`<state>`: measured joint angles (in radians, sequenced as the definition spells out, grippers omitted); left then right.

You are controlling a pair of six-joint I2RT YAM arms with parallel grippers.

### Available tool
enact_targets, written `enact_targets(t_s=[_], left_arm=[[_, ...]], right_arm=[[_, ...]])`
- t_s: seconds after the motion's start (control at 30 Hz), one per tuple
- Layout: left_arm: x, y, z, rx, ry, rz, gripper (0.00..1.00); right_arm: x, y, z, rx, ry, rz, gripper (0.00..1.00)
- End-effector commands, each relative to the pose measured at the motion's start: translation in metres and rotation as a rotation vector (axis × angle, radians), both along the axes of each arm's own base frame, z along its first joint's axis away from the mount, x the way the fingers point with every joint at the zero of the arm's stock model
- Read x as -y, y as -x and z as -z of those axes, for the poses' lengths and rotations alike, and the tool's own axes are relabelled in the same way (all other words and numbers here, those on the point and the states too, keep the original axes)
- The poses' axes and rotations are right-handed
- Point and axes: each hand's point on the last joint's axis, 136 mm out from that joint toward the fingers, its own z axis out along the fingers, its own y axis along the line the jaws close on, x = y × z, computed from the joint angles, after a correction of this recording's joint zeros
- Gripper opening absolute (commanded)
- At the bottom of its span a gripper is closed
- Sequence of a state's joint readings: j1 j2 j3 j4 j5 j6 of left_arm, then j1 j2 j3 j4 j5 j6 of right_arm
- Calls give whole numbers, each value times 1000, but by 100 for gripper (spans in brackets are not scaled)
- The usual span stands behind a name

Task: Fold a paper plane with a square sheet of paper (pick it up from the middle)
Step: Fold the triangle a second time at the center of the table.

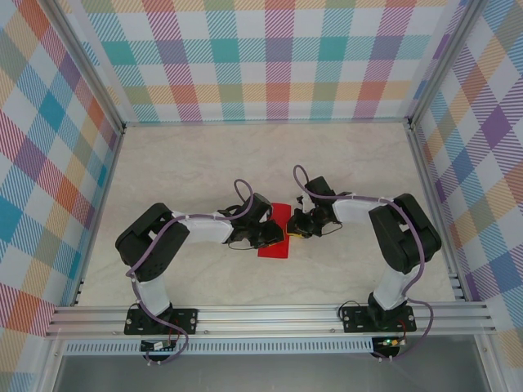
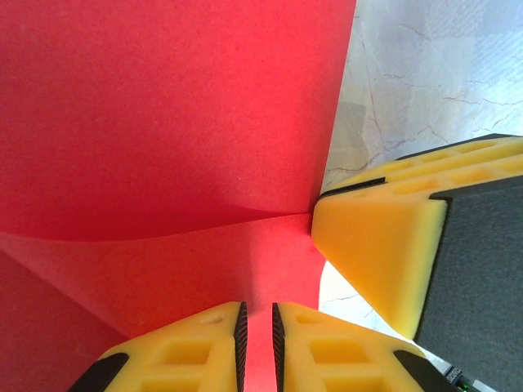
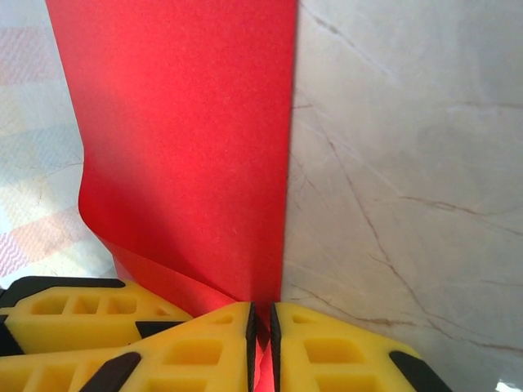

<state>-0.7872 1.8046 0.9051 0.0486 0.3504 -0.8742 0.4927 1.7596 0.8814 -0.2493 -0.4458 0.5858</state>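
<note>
Marbled table [image 1: 204, 163], seen from above, with the square sheet of paper [image 1: 274, 247] at its middle. The sheet is bright red and creased. It lies partly flat, and one part curls up off the surface. The left gripper [image 2: 257, 314] meets the sheet at its left side, fingers slightly open over the red paper that shows through the thin gap between the pads. The right gripper [image 3: 260, 314] meets the sheet at its right side, its nearly closed fingers likewise over the paper's straight edge. A yellow fingertip [image 2: 376, 245] of the right gripper touches the sheet just beside the left gripper's fingers.
</note>
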Motion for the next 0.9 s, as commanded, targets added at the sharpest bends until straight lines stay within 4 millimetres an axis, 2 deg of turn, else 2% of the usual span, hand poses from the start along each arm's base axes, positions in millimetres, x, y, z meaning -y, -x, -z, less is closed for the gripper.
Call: enact_targets(t_s=[0.0, 0.2, 0.37, 0.57, 0.67, 0.87], left_arm=[[-5, 0, 1, -2, -10, -1, 18], [-8, 2, 6, -16, -31, -6, 18], [-15, 3, 11, -26, -69, -22, 18], [-18, 4, 16, -35, -83, -34, 18], [-16, 3, 15, -33, -71, -31, 18], [-8, 1, 7, -12, -18, -10, 18]], right_arm=[[-7, -2, -2, 4, -15, -28, 11], [-5, -5, 0, 12, 14, -22, 9], [-6, -6, 1, 10, 16, -18, 12], [2, -6, -17, 55, 23, 20, 18], [10, 0, -25, 75, 42, 35, 18], [15, 19, -22, 36, 26, 38, 17]])
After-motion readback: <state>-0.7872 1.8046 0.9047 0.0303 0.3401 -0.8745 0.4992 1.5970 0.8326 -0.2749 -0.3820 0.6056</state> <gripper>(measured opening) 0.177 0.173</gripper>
